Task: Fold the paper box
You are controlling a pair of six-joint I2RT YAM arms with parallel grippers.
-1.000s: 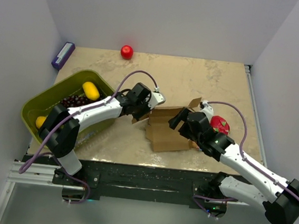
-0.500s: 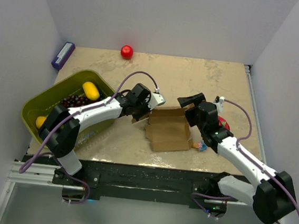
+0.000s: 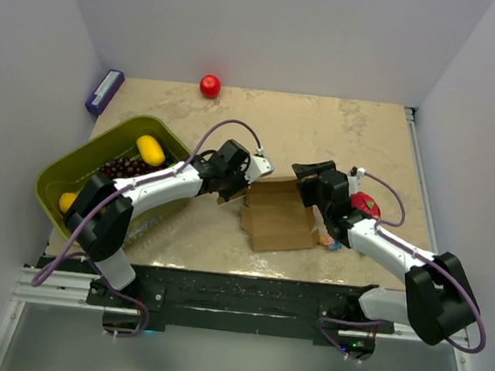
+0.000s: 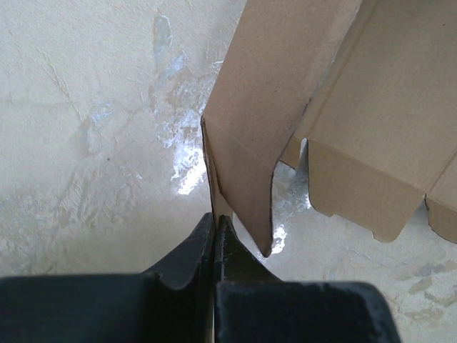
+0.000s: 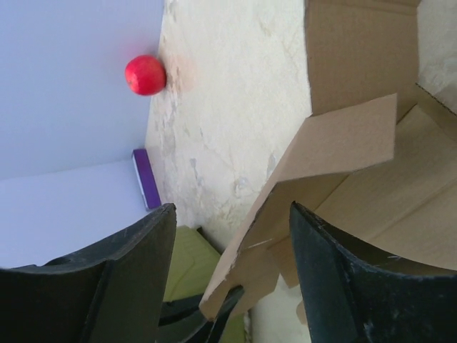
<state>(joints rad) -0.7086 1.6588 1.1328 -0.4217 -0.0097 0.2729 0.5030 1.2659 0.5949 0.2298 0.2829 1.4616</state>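
The paper box (image 3: 275, 213) is a partly folded brown cardboard sheet in the middle of the table. My left gripper (image 3: 232, 187) is shut on its left flap; the left wrist view shows the thin flap (image 4: 239, 153) pinched between the closed jaws (image 4: 216, 221). My right gripper (image 3: 308, 176) is open at the box's far right corner. In the right wrist view the box's raised flap (image 5: 335, 146) stands between and beyond my spread fingers (image 5: 232, 243), not touching them as far as I can tell.
An olive-green basket (image 3: 64, 181) with fruit stands at the left. A red apple (image 3: 210, 85) lies at the back wall, also in the right wrist view (image 5: 145, 74). A purple block (image 3: 105, 90) lies at the back left. A red object (image 3: 366, 203) lies right of the box.
My right arm swung away from over the box's near right and moved to the far right corner, uncovering the box. The left gripper kept its hold.
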